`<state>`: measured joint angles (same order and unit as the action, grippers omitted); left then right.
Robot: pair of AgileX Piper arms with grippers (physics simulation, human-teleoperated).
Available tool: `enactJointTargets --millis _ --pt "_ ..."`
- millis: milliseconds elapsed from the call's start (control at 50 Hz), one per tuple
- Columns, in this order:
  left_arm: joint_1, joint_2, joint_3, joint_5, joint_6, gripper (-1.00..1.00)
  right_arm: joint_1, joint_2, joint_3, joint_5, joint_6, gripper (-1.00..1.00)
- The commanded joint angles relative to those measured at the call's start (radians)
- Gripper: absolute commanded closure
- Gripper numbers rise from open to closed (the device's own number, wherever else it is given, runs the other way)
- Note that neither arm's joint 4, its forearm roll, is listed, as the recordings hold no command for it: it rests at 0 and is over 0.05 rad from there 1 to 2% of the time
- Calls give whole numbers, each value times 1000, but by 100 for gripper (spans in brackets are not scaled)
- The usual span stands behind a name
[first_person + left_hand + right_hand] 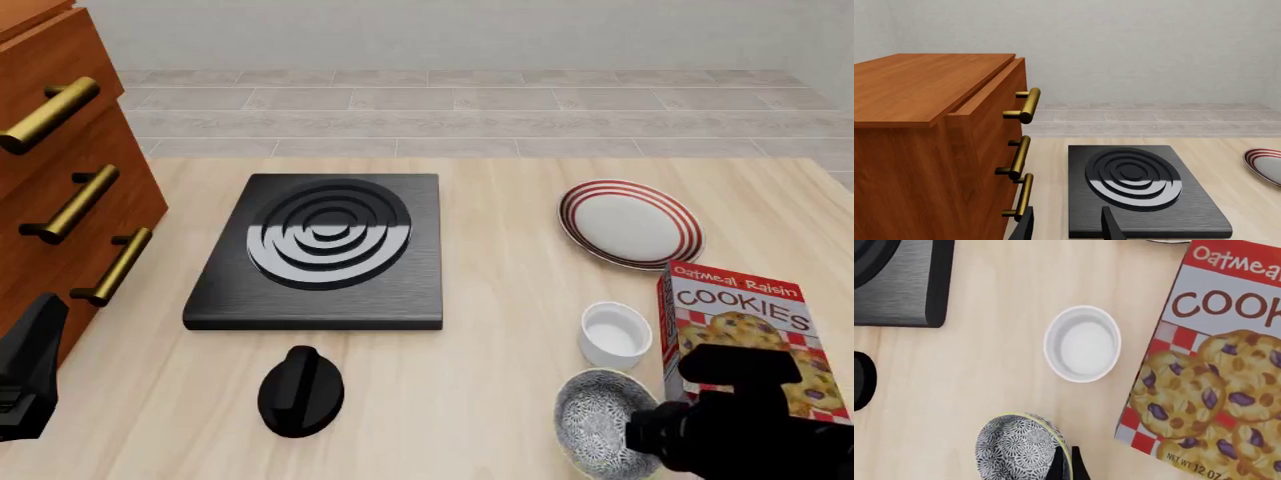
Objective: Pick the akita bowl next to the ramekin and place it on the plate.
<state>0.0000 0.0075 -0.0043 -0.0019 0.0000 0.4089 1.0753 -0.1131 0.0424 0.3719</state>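
Note:
The akita bowl (597,420), speckled black and white inside, sits at the table's front right, just in front of the plain white ramekin (615,335). In the right wrist view my right gripper (1067,467) stands at the akita bowl's (1017,447) rim, one thin finger on each side of the edge and the two nearly together. The ramekin (1082,343) is a short gap beyond it. The plate (627,222), white with red rings, lies farther back on the right. My left gripper (1067,229) hangs open and empty at the front left, facing the stove.
An oatmeal cookies box (747,330) lies right of the ramekin and bowl, close to my right arm. A black stove plate (327,250) fills the middle, with a black knob (300,390) in front of it. A wooden drawer cabinet (54,180) with brass handles stands at the left.

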Motion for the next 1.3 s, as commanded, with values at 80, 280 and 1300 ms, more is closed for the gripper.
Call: enactJointTargets --millis 80,280,1300 --pt "0 0 0 0 0 -100 9 -38 -21 57 8 100" --pt "0 0 0 0 0 -100 32 -111 -68 151 26 100" --pt "0 0 0 0 0 -100 71 -208 -184 297 85 100"
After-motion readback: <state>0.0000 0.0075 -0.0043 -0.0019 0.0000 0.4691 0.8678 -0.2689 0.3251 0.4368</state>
